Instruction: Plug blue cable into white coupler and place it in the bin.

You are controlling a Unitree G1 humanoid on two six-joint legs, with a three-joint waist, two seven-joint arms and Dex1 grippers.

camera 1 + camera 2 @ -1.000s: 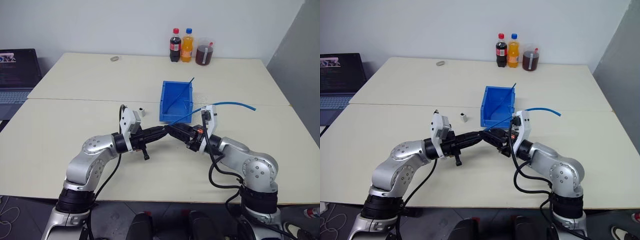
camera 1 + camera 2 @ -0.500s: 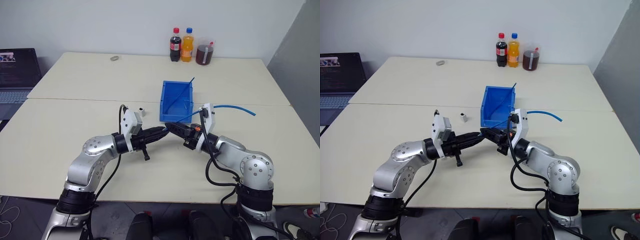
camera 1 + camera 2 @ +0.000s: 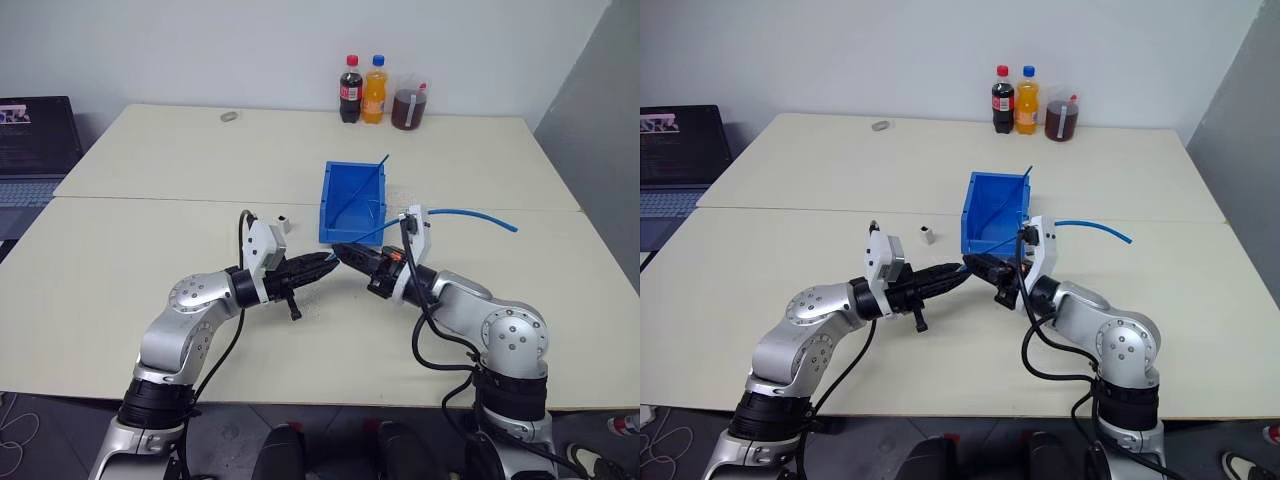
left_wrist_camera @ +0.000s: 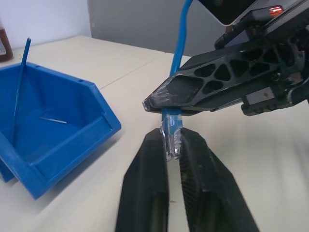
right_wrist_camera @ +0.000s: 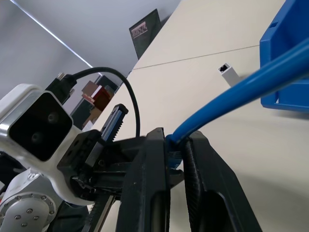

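The blue cable (image 3: 470, 212) arcs from the right of the table to the two grippers, which meet in front of the bin (image 3: 350, 236). Its clear plug (image 4: 171, 137) sits between the tips of my left gripper (image 4: 172, 140), which is shut on it. My right gripper (image 5: 175, 141) comes from the opposite side and is shut on the cable just behind the plug. The white coupler (image 3: 284, 222) stands alone on the table left of the bin, apart from both grippers.
A thin dark-blue strand (image 3: 362, 185) slants across the inside of the bin. Two bottles (image 3: 362, 90) and a cup of dark drink (image 3: 408, 105) stand at the far edge. A laptop (image 3: 35, 140) sits at far left. A small grey object (image 3: 230, 117) lies far back.
My right gripper has closed on the cable next to the plug, and the cable's free end has shifted slightly. Both hands have stayed where they were.
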